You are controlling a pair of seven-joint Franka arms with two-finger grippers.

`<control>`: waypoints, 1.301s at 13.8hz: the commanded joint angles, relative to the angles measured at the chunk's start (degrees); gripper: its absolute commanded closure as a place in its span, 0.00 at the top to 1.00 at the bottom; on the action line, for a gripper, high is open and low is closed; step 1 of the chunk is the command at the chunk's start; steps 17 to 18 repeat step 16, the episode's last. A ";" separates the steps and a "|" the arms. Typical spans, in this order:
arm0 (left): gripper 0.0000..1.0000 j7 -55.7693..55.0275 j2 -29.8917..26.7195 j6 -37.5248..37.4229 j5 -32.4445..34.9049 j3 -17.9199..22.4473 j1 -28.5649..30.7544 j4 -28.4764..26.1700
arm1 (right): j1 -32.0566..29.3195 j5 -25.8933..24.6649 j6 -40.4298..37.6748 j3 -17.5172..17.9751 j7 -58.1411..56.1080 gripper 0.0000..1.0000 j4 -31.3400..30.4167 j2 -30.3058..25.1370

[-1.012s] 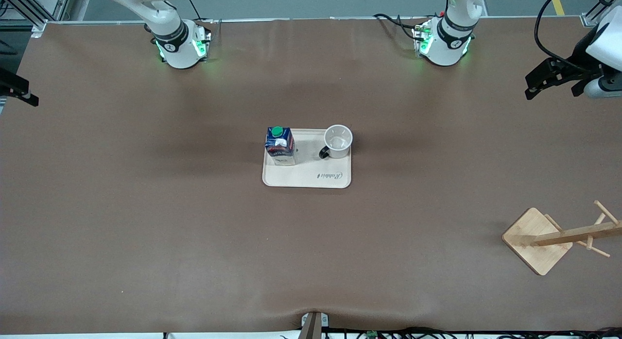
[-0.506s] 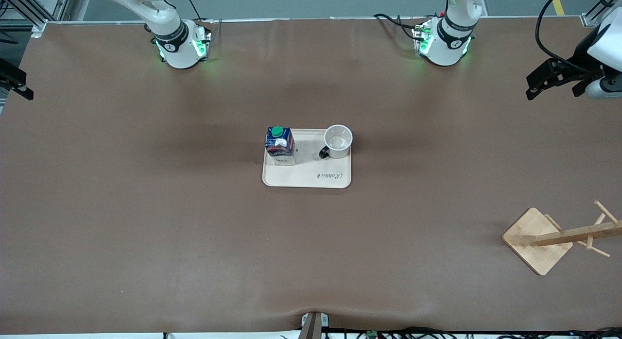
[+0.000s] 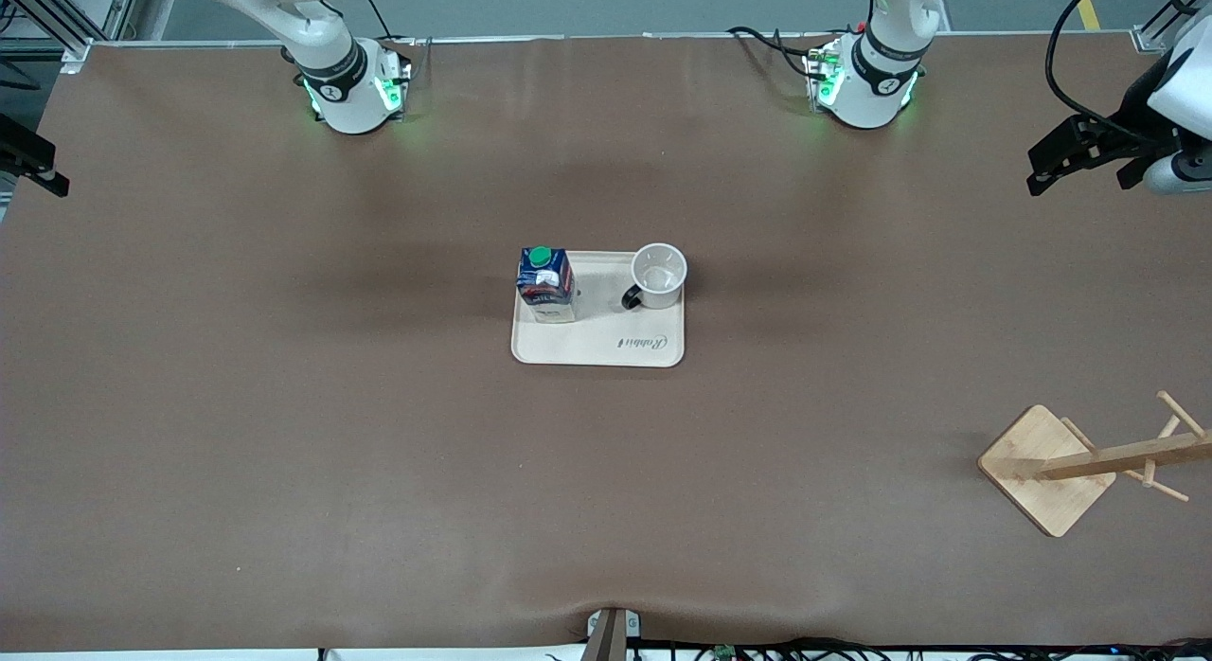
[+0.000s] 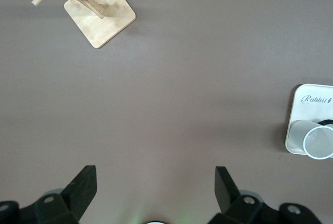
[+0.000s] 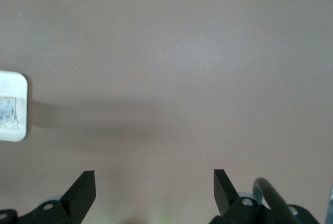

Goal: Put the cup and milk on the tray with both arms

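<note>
Milk (image 3: 545,284) and cup (image 3: 658,276) stand on tray (image 3: 597,345) mid-table, I note. Left gripper (image 4: 156,185) and right gripper (image 5: 154,187) hang over bare brown table (image 3: 284,405), jaws apart; wooden rack (image 4: 96,9) in left wrist view.

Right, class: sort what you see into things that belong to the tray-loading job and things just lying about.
Job:
cup, on the tray
milk, on the tray
tray
left end effector, open
right end effector, open

Lying about:
wooden rack
</note>
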 commanded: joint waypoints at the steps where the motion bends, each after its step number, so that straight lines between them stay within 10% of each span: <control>1: 1.00 -0.19 0.86 -0.47 -0.45 -0.12 -0.15 1.92 | 1.66 -0.56 -0.85 0.04 7.34 1.00 0.28 -0.29; 18: 1.00 0.51 0.86 -0.56 -0.62 -0.39 -0.24 2.36 | 0.69 0.93 -0.68 -0.31 5.06 1.00 0.99 0.15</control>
